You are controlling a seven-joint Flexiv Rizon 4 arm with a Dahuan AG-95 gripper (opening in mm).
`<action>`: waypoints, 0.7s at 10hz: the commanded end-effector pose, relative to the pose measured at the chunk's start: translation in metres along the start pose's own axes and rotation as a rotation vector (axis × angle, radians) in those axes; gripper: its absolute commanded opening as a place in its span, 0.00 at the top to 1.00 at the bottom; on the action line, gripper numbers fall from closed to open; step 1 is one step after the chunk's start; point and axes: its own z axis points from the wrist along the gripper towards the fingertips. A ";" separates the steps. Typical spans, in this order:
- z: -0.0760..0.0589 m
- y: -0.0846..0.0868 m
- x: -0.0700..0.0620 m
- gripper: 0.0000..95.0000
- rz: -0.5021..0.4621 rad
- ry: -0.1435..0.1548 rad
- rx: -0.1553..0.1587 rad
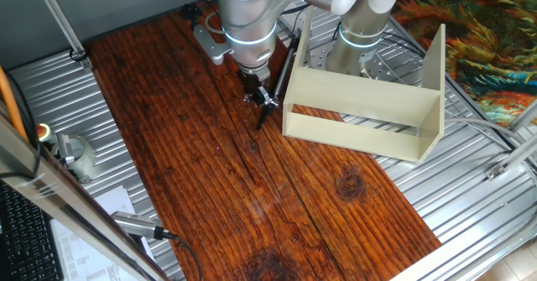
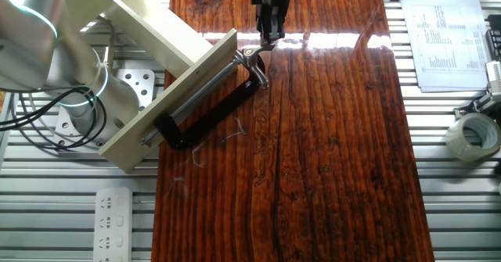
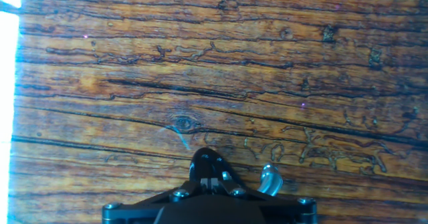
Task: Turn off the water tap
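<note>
The gripper (image 2: pixel 269 32) is at the tap (image 2: pixel 252 55), which sits with its black spout beside the beige stand (image 2: pixel 168 98). In the hand view the tap (image 3: pixel 271 179) lies just right of the fingers (image 3: pixel 208 167), which appear pressed together.

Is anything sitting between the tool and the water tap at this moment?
Nothing visible does. In the other fixed view the tool hangs just above the water tap, which sits with its black spout by the beige board, with only bare wooden tabletop around them.
</note>
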 end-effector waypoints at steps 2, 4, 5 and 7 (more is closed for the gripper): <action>-0.003 0.002 0.003 1.00 -0.002 -0.003 -0.017; -0.005 0.004 0.005 1.00 -0.008 -0.003 -0.014; -0.005 0.005 0.005 1.00 -0.012 -0.009 -0.012; -0.007 0.008 0.002 1.00 -0.011 -0.017 -0.016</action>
